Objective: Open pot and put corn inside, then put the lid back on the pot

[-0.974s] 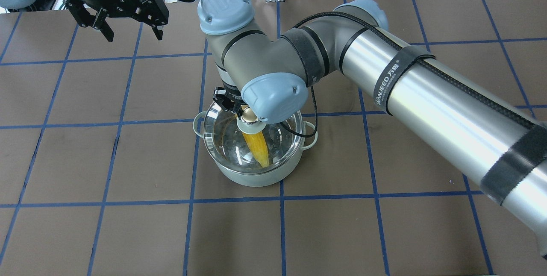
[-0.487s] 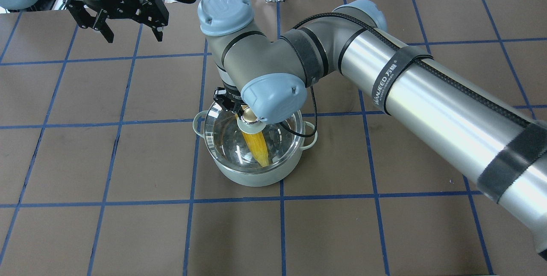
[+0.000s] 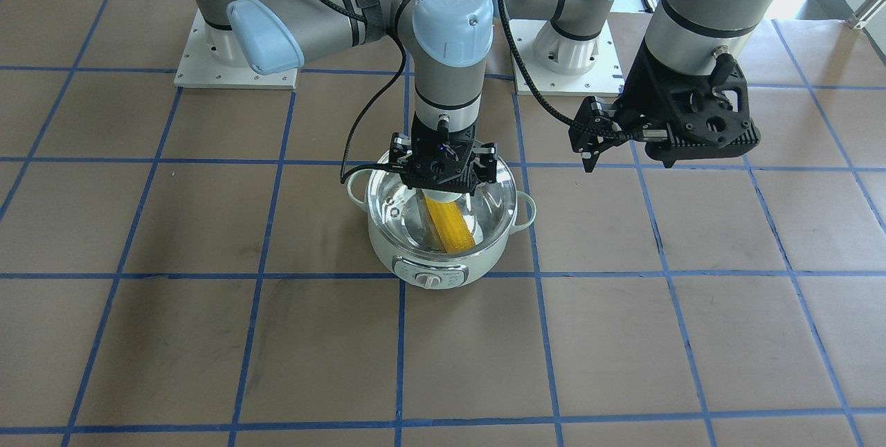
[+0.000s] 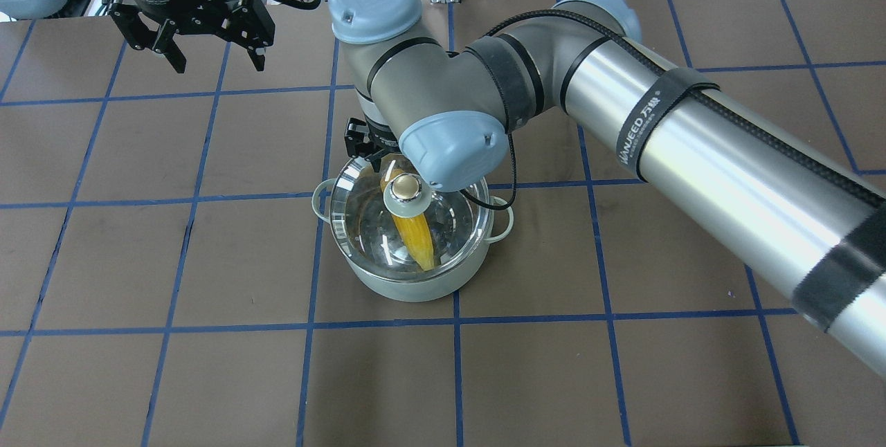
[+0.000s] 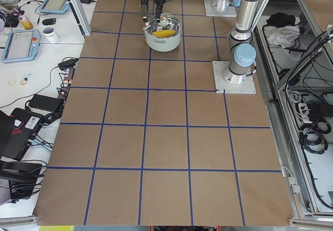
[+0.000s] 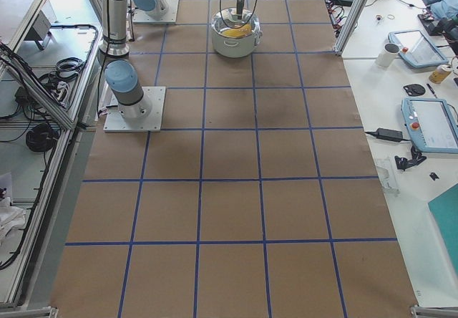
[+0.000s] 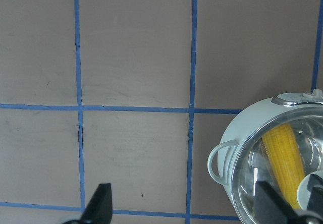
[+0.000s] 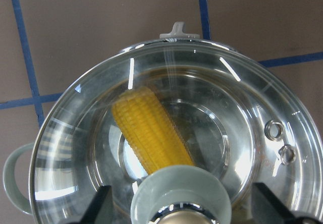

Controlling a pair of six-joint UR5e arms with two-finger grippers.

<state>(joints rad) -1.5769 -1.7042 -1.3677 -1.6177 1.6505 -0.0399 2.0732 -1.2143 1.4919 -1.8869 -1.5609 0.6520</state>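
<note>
Glass lid [image 4: 360, 220] sits on the pot [image 4: 401, 288], corn [image 4: 415, 243] inside. We see the right gripper [image 8: 181, 199] spread wide around the knob [image 4: 405, 189], holding nothing; left gripper [image 4: 219, 59] likewise spread, empty.

2 silver arms [image 4: 720, 170] wear pale blue joint caps [image 4: 450, 149], black cable straps [image 4: 834, 274], black fingers [image 4: 173, 56].

1. Your left wrist view's right edge cuts off the round pale mint-green pot [image 7: 241, 129].
2. From overhead, the gold-beige lid knob [image 4: 405, 189] hides part of the bright yellow ear of corn [image 4: 415, 243].
3. You lose that knob at the right wrist view's lower edge.
</note>
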